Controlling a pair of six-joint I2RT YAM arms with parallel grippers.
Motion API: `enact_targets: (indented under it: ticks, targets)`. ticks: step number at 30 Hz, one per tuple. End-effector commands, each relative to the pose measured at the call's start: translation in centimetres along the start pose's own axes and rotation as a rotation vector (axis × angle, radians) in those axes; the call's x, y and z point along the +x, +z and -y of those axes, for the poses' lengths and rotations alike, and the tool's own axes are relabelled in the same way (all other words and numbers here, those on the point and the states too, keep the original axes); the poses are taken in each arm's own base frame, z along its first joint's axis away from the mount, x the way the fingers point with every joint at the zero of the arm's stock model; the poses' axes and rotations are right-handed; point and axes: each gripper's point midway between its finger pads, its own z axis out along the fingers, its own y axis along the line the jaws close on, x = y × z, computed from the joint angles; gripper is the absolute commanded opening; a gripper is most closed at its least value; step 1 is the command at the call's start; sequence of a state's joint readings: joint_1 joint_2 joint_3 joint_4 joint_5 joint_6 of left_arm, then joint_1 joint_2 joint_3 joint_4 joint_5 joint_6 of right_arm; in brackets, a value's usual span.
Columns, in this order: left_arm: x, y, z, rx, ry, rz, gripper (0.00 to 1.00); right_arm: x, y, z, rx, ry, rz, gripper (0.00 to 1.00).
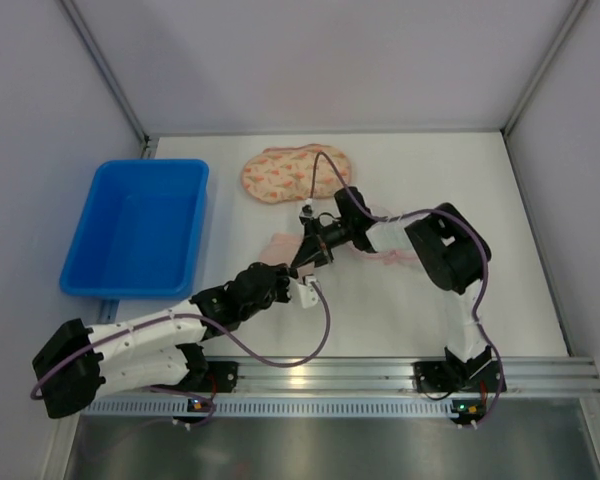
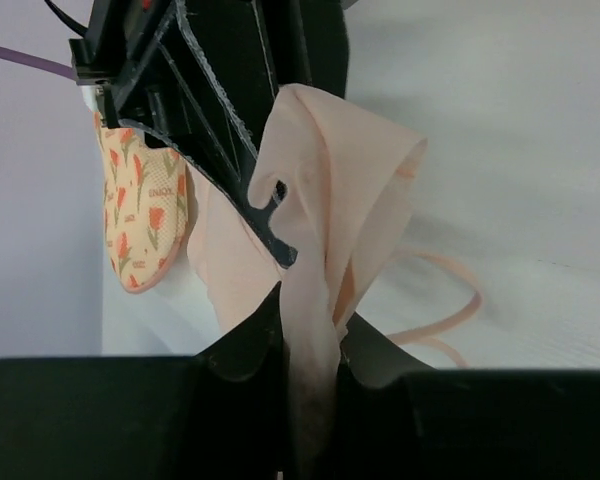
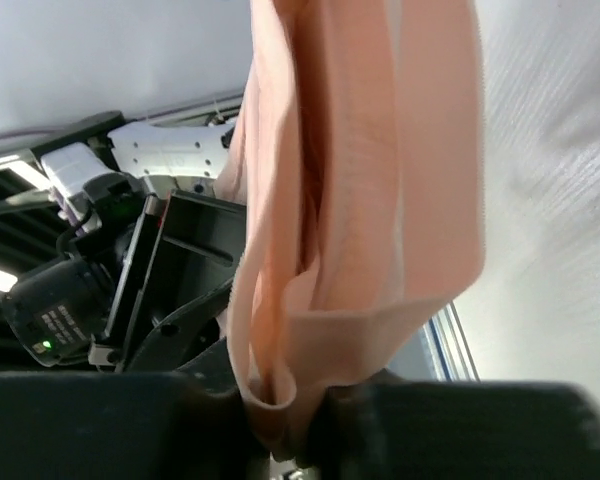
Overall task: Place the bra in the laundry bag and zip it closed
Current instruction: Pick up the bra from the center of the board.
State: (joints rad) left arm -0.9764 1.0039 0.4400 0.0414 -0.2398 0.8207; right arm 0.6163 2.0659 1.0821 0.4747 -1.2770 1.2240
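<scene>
The bra (image 2: 350,200) is thin and pale pink. It is in the middle of the table (image 1: 430,180), held between the two grippers. It is not in the laundry bag (image 1: 295,173).

The left gripper (image 2: 310,370) is closed tight on a fold of the bra. The cloth is squeezed between its two black fingers and stands up out of them. The right gripper (image 3: 280,400) is closed on the bra too. A thick bunch of pink cloth is pinched in it. The two grippers are very near each other, tip to tip, with the cloth between them. From the left wrist, the right gripper shows just behind the cloth. One thin pink strap (image 2: 450,300) makes a loop on the table beside the bra. From above, a bit more pink cloth lies on the table under the right arm.

The laundry bag lies flat on the far side of the table, a little behind the grippers. It is cream with small red flowers on it. The pictures do not show if its zip is open or closed.

A blue tub (image 1: 135,225) sits at the left side of the table, well apart from the bra. A purple cable (image 1: 280,355) hangs in a curve from the left arm. A metal rail (image 1: 380,375) runs along the near edge, and both arms are fixed there.
</scene>
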Motion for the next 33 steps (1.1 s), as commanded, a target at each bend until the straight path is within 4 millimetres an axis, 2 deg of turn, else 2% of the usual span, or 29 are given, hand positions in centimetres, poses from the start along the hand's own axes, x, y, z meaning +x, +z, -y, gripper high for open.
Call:
enact_targets:
  ticks: [1,2,3,4,5,6,8,9,11,12,14,15,17,18,19,21,22,23,24,25,26,27,29,30,31,32,33]
  targets:
    - [-0.4,-0.7,-0.2,0.031,-0.067,-0.021,0.01,0.1,-0.6,-3.0,0.015,-0.182,-0.029,0.16]
    - [-0.5,-0.8,0.0,0.043,-0.076,-0.018,0.00,-0.7,-0.6,-3.8,0.038,-0.238,-0.016,0.31]
    - [-0.6,-1.0,0.3,0.059,-0.080,-0.015,0.00,-1.1,-1.2,-3.1,0.083,-0.231,0.003,0.42]
    - [-0.8,-1.4,0.2,0.066,-0.100,-0.006,0.00,-1.4,-1.7,-2.3,0.143,-0.259,0.028,0.66]
    - [-1.3,-1.7,0.6,0.093,-0.112,0.019,0.00,-2.5,-2.5,-2.4,0.163,-0.278,0.065,0.73]
    - [-1.5,-2.0,0.9,0.116,-0.115,0.028,0.00,-2.6,-2.5,-2.8,0.161,-0.289,0.067,0.78]
    - [-1.7,-2.9,1.3,0.153,-0.134,0.040,0.00,-4.3,-4.3,-3.6,0.191,-0.322,0.134,0.90]
    - [-2.0,-3.2,1.7,0.179,-0.148,0.054,0.00,-5.5,-5.9,-3.6,0.224,-0.370,0.181,0.92]
    - [-2.3,-4.0,2.0,0.215,-0.169,0.050,0.00,-6.0,-7.6,-3.8,0.272,-0.379,0.213,0.94]
    - [-2.5,-4.3,2.2,0.235,-0.204,0.051,0.00,-7.3,-9.2,-4.0,0.319,-0.440,0.261,0.94]
    - [-3.0,-5.0,2.1,0.265,-0.248,0.035,0.00,-7.1,-11.0,-5.0,0.370,-0.477,0.292,0.96]
    - [-3.3,-5.1,2.2,0.282,-0.294,0.023,0.00,-7.6,-12.7,-6.2,0.414,-0.553,0.341,0.96]
    - [-4.3,-5.5,2.4,0.322,-0.352,0.032,0.00,-7.4,-14.6,-7.0,0.467,-0.596,0.381,0.99]
    - [-5.2,-5.7,1.8,0.324,-0.414,0.034,0.00,-7.1,-16.5,-7.7,0.527,-0.633,0.425,0.99]
    - [-6.0,-5.9,1.9,0.352,-0.447,0.050,0.00,-6.7,-17.6,-7.7,0.556,-0.638,0.442,0.99]
    - [-7.0,-5.9,1.0,0.355,-0.548,0.055,0.00,-5.2,-19.7,-7.4,0.621,-0.614,0.452,1.00]
    - [-7.9,-5.7,0.1,0.359,-0.579,0.062,0.00,-4.8,-22.1,-7.4,0.694,-0.638,0.487,0.99]
    - [-8.7,-5.7,0.0,0.383,-0.610,0.075,0.00,-4.3,-23.2,-7.2,0.732,-0.619,0.500,0.99]
    - [-9.0,-5.5,-0.2,0.392,-0.663,0.068,0.00,-3.0,-25.6,-6.3,0.819,-0.609,0.505,0.99]
    - [-10.1,-5.2,-1.1,0.397,-0.689,0.080,0.00,-2.3,-26.8,-5.8,0.859,-0.592,0.516,0.99]
    - [-10.9,-5.1,-1.1,0.431,-0.711,0.095,0.00,-1.4,-27.9,-4.8,0.898,-0.555,0.516,0.99]
    - [-11.8,-5.1,-1.5,0.445,-0.747,0.104,0.00,-0.3,-30.2,-4.4,0.962,-0.553,0.546,0.99]
    - [-13.7,-4.4,-2.4,0.480,-0.787,0.122,0.00,1.8,-32.0,-2.7,1.016,-0.498,0.543,0.99]
    - [-14.7,-4.5,-2.4,0.525,-0.828,0.139,0.00,2.9,-34.9,-2.2,1.105,-0.475,0.590,0.99]
    - [-15.9,-4.4,-3.6,0.533,-0.846,0.167,0.00,3.5,-35.9,-1.6,1.146,-0.457,0.598,1.00]
    - [-16.2,-3.4,-3.5,0.555,-0.861,0.152,0.00,4.1,-36.8,-0.6,1.186,-0.430,0.596,1.00]
    - [-17.0,-3.2,-3.4,0.601,-0.919,0.149,0.00,4.9,-38.6,0.2,1.265,-0.402,0.607,0.99]
